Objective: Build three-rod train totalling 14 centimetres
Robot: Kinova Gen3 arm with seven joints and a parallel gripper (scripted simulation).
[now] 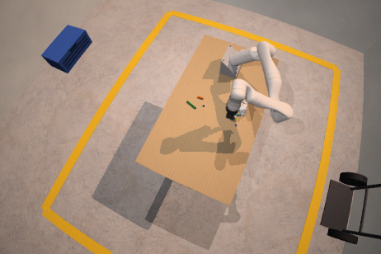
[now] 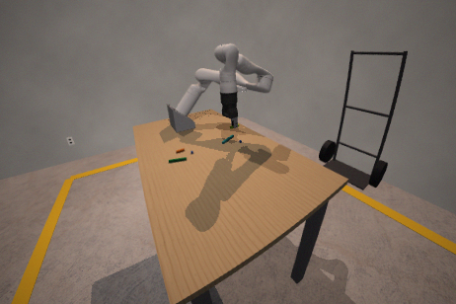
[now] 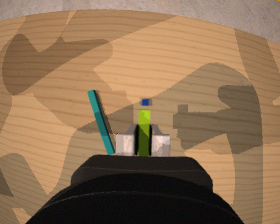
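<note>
Wooden bench [image 1: 194,171], seen from above, carried every rod but the lime one. At its left part lay the green rod [image 1: 190,105], with the orange rod [image 1: 199,97] just beside it on the far side and a small blue rod [image 1: 203,105] near both; none of the three touched another. Further right, the white arm [image 1: 268,72] reached down from its grey base [image 1: 228,68] so that the tool [image 1: 232,114] stood low over the bench. In the wrist view the tool [image 3: 143,142] was clamped on the lime rod [image 3: 144,128], whose free end pointed away from the camera between the pale fingers. The turquoise rod [image 3: 100,122] lay flat just left of the held rod, slanted slightly to it; whether the two touched could not be told. A second blue rod [image 3: 145,102] lay just beyond the tip of the lime rod, apart from it. In the exterior view the turquoise rod [image 2: 227,139] lay near the tool [image 2: 234,124], well apart from the green rod [image 2: 177,160]. A black hand truck [image 2: 351,54] stood on the floor at the right.
</note>
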